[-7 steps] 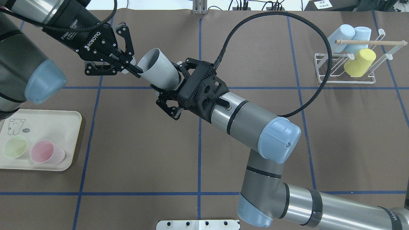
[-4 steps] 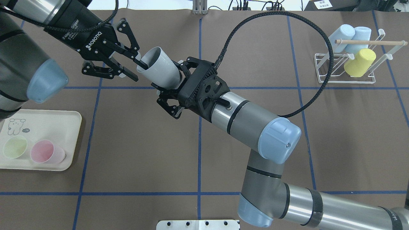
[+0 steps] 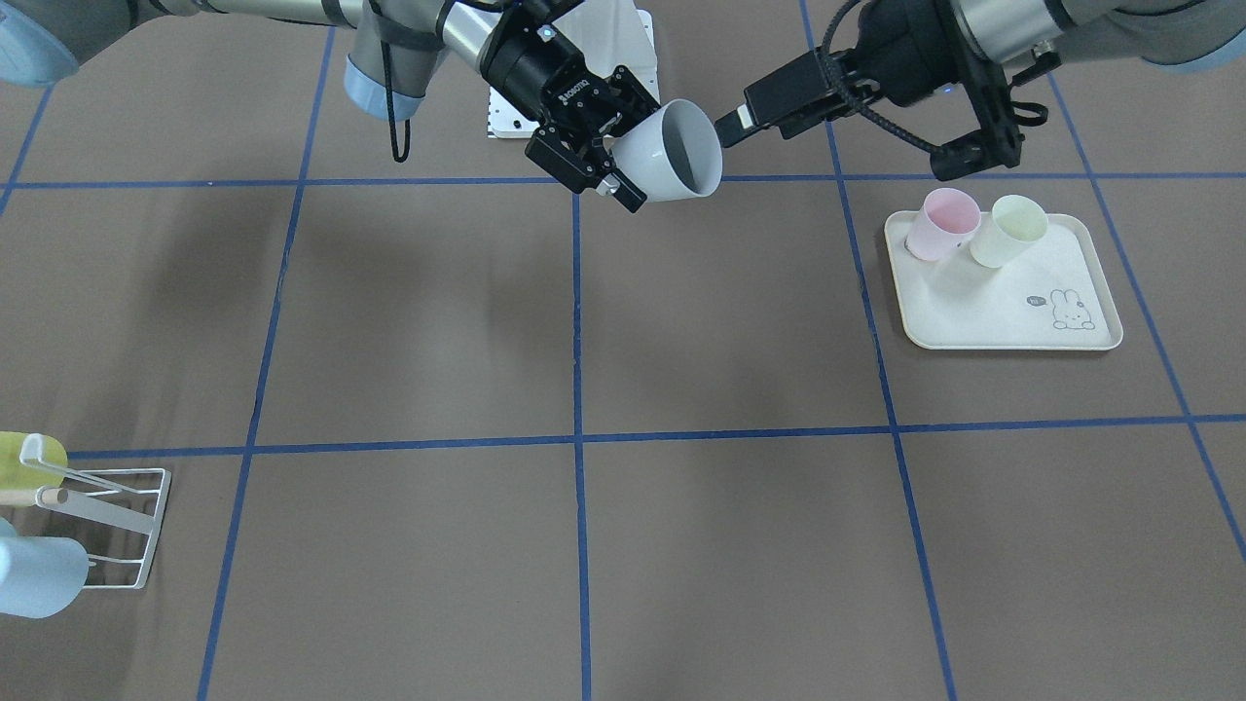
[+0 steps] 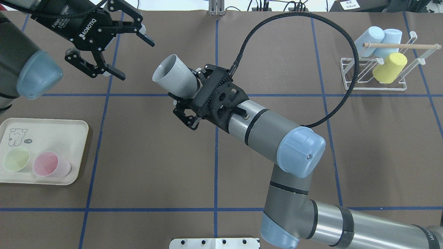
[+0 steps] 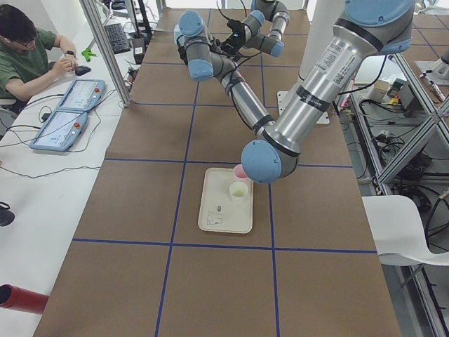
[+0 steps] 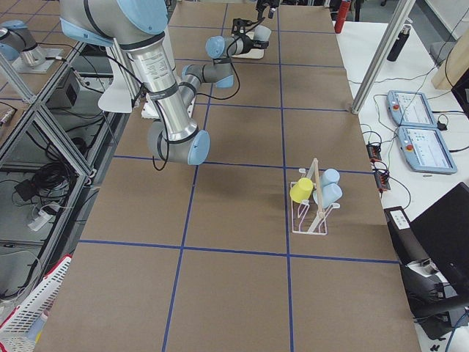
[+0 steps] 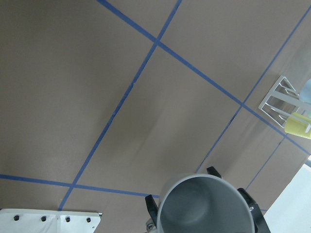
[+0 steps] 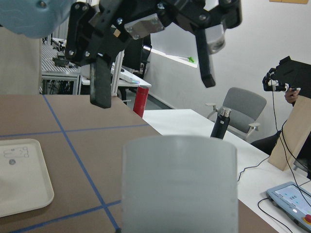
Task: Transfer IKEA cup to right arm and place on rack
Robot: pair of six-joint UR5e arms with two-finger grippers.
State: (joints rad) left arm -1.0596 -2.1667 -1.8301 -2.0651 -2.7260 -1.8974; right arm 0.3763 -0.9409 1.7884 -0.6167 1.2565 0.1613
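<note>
The fingers of my right gripper (image 4: 193, 89) are clamped on the base end of the pale grey plastic cup (image 4: 174, 80). The cup hangs on its side above the middle of the table, with its mouth facing the left gripper (image 4: 136, 60). That gripper's fingers are spread wide, hold nothing and stand clear of the rim. My main worry is the hold. The fingers grip only the narrow, tapered base, so I judge a fast swing or wrist turn could let the cup slide out or twist. The black braided cable (image 4: 356, 65) loops out from the right wrist and, from above, crosses the near end of the white wire rack (image 4: 375, 89). I think it could snag there on the way in. The rack is also crowded. Two pale blue cups (image 4: 380, 39) and a yellow cup (image 4: 389, 67) sit on its prongs under the pale wooden rod (image 4: 401, 45), so a careless approach could knock one off. On the cream rectangular tray (image 4: 52, 128) stand a pale green cup (image 4: 15, 159) and a pink cup (image 4: 48, 164), both of which look empty.
</note>
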